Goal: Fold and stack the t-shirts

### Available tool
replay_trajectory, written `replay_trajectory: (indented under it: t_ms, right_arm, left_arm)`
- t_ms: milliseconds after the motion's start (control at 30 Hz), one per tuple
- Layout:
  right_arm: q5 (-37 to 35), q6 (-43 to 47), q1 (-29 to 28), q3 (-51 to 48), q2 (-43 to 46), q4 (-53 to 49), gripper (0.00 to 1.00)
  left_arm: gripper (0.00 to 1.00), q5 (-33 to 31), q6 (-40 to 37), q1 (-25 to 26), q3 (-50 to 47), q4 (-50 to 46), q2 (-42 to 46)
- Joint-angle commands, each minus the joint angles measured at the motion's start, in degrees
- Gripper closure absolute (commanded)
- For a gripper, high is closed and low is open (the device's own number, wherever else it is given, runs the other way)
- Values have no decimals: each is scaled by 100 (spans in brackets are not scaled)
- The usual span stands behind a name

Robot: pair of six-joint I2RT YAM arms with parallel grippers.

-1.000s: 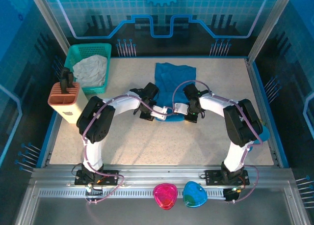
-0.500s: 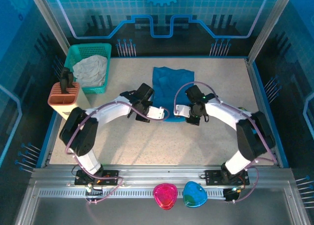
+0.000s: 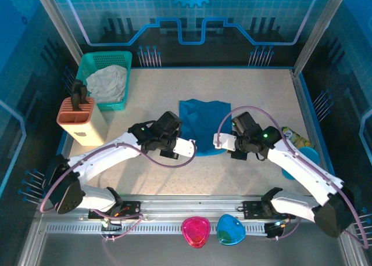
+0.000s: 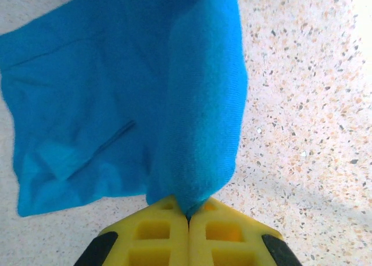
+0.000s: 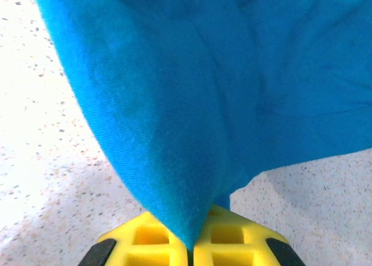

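Shown with both white arms reaching low from bases at the table's near edge, forearms converging toward mid-table. Posed with the left arm (image 3: pixel 104 158) elbowed out by the near-left corner and the right arm (image 3: pixel 302 170) elbowed out by the near-right corner. Set with left gripper (image 3: pixel 188 149) and right gripper (image 3: pixel 217 142) facing one another, near but apart. Closed fully at both, yellow pads (image 4: pixel 165 237) pressed together on a pinched fold of teal-blue soft-fabric t-shirt (image 3: pixel 203 118).
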State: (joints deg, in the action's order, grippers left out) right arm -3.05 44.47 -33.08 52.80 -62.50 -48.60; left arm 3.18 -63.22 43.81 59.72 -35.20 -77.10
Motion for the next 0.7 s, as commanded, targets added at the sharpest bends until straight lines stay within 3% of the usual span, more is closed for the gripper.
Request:
replay_trajectory:
  t_ms: [0, 200, 367, 667]
  right_arm:
    - [-130, -301, -119, 53, 323, -484, 100]
    - [-336, -450, -20, 225, 223, -208, 100]
    - [-512, -494, 252, 654, -187, 264, 100]
    - [-47, -178, 965, 1469, -1400, 618, 100]
  left_arm:
    - [100, 12, 205, 35, 55, -389, 352]
    - [100, -269, 213, -8, 200, -164, 354]
    - [100, -221, 529, -365, 788, -93, -109]
    - [99, -250, 704, -962, 1439, 725, -961]
